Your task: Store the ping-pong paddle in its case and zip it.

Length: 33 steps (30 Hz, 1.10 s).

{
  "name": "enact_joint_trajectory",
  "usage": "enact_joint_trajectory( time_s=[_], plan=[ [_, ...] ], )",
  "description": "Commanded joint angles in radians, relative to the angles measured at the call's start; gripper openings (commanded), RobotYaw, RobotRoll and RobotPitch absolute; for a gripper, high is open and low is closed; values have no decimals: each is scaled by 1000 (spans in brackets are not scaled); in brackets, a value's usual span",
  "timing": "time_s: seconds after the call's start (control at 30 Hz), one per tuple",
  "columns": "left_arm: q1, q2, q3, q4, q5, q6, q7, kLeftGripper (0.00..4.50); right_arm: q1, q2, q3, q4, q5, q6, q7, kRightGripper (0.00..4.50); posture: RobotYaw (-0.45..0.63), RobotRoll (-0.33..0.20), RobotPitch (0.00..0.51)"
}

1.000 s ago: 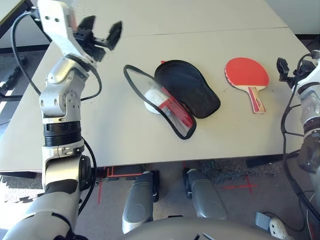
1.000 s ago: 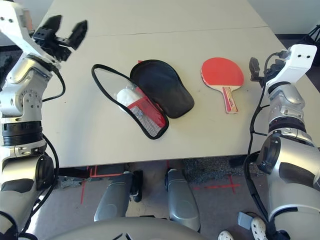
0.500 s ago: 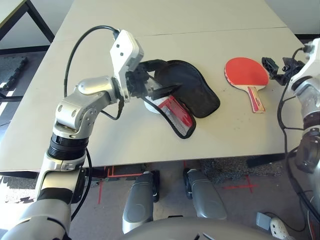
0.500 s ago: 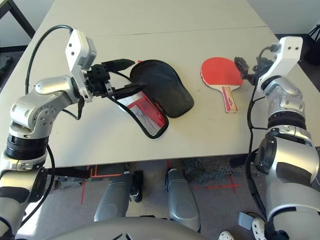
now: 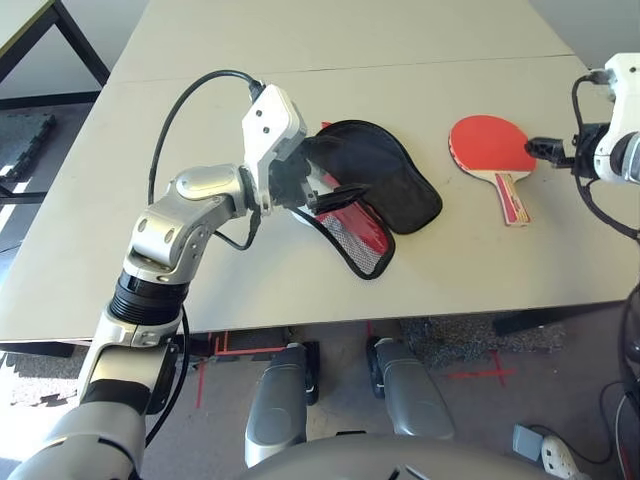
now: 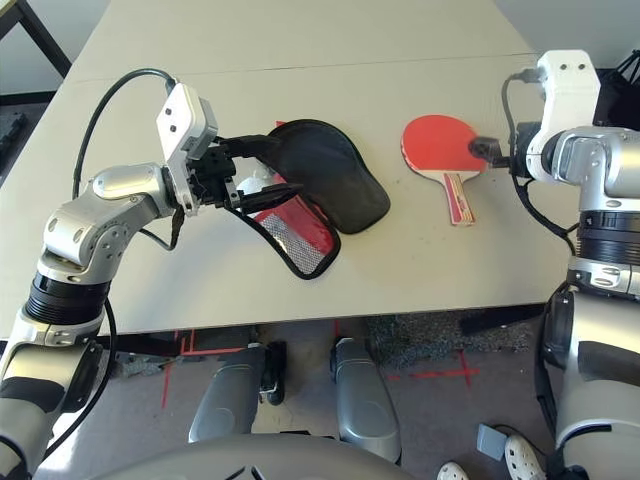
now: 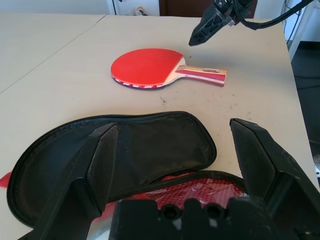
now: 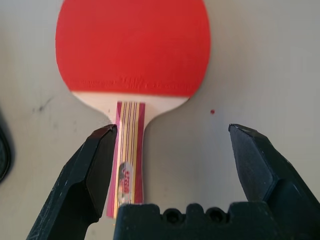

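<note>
The ping-pong paddle [image 5: 493, 147] lies flat at the table's right, red face up, its striped handle [image 8: 127, 150] pointing to the near edge. The case [image 5: 372, 183] lies unzipped mid-table, with the black lining up and the red mesh flap [image 5: 355, 228] toward the near edge. My left gripper [image 6: 285, 162] is open, low over the case's left end, its fingers [image 7: 100, 165] straddling the lining [image 7: 135, 145]. My right gripper [image 8: 172, 135] hangs open just above the paddle, at its right edge. One of its fingers [image 8: 97, 170] is beside the handle.
Something small and white [image 6: 256, 184] shows under the case's left side. A seam [image 5: 400, 67] crosses the table behind the objects. Bare table surface [image 5: 200, 280] lies left of and in front of the case. The table's near edge [image 5: 400, 320] runs just below the case.
My left arm swung down from high at the far left to the case. The right gripper moved in from the table's right edge to over the paddle.
</note>
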Motion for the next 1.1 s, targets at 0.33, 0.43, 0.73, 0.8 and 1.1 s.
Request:
enact_joint_trajectory(
  time_s=[0.33,0.43,0.73,0.8,1.1],
  plan=[
    [-19,62,-28,-4,61,-6,-49,4500,3,109,52,133,-23,-55,-48,4449,-29,0,192],
    [-20,69,-27,-12,64,-3,-51,4500,-3,121,66,174,-29,-82,-48,4449,-17,0,196],
    [-11,77,-24,-42,67,10,-39,4500,-3,145,100,254,-54,-146,-45,3177,4,0,206],
    [-8,79,-24,-46,69,12,-38,4500,5,147,106,234,-52,-138,-41,2422,4,0,207],
    [-8,81,-22,-44,76,11,-41,4500,40,103,149,117,-82,-223,-23,1045,-3,0,206]
  ],
)
